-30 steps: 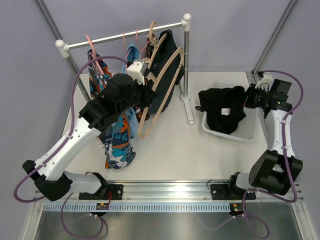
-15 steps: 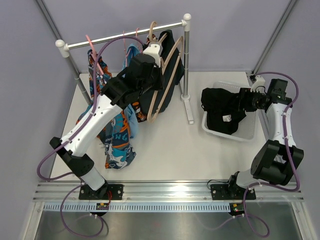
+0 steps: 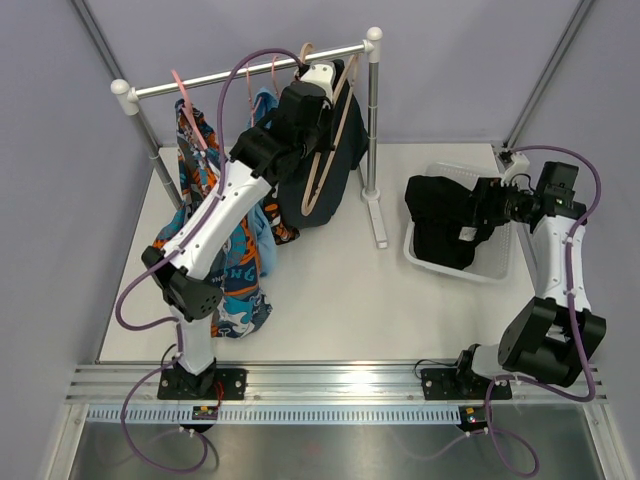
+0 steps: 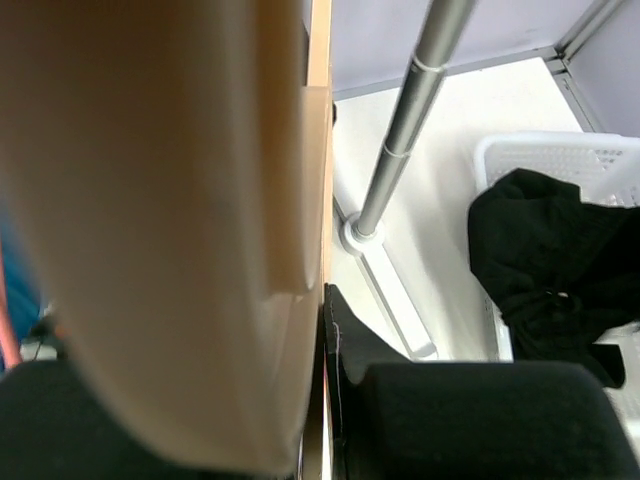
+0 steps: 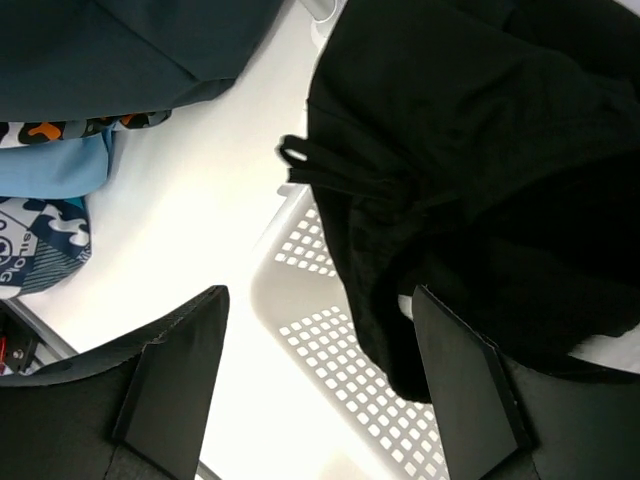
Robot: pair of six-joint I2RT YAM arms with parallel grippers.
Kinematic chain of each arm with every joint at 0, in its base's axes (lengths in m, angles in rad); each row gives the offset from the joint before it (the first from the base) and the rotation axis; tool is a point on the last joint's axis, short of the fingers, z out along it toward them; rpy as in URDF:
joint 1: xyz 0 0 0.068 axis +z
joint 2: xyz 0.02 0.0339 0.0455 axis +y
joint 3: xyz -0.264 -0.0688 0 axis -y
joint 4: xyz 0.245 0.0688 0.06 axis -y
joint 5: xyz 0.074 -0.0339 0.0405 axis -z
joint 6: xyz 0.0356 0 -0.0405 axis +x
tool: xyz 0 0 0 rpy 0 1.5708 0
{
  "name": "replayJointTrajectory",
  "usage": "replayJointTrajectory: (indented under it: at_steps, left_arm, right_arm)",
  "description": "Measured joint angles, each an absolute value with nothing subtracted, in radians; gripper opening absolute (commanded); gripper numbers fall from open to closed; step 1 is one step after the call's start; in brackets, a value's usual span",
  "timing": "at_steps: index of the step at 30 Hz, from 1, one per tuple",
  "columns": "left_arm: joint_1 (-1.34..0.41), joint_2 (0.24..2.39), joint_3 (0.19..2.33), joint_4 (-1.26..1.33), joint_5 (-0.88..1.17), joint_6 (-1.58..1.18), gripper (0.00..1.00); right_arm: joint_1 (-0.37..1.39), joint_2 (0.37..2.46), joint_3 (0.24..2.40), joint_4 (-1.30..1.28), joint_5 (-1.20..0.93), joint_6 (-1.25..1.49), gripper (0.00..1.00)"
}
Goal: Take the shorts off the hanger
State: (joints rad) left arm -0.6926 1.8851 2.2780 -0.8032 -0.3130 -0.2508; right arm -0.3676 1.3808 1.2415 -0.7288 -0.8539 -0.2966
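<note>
My left gripper (image 3: 318,82) is up at the rail, shut on a beige wooden hanger (image 3: 330,150) whose loop lies against dark shorts (image 3: 345,175) hanging from the rail. In the left wrist view the hanger (image 4: 180,230) fills the left side, pinched at my left gripper (image 4: 325,330). Another pair of black shorts (image 3: 445,220) lies in the white basket (image 3: 480,268). My right gripper (image 3: 490,205) hovers open just over it. In the right wrist view its fingers (image 5: 170,380) stand wide apart and empty above the black shorts (image 5: 480,170). A strip of orange camouflage shorts (image 5: 60,130) shows under the dark pair.
The rack's rail (image 3: 240,75) spans the back, its right post (image 3: 372,110) standing on a foot (image 3: 378,215) between the hanging clothes and the basket. A teal-blue patterned garment (image 3: 235,285) and a light blue one (image 3: 262,110) hang at the left.
My left arm has carried the hanger back to the rail. My right gripper has opened, leaving the black shorts in the basket.
</note>
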Motion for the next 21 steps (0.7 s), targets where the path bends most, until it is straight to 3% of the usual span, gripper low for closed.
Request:
replayJointTrajectory:
  at_steps: [21]
  left_arm:
    - [-0.627, 2.04, 2.433, -0.594, -0.282, -0.274, 0.0]
  right_arm:
    - [-0.368, 1.316, 1.115, -0.677, -0.963, -0.284, 0.85]
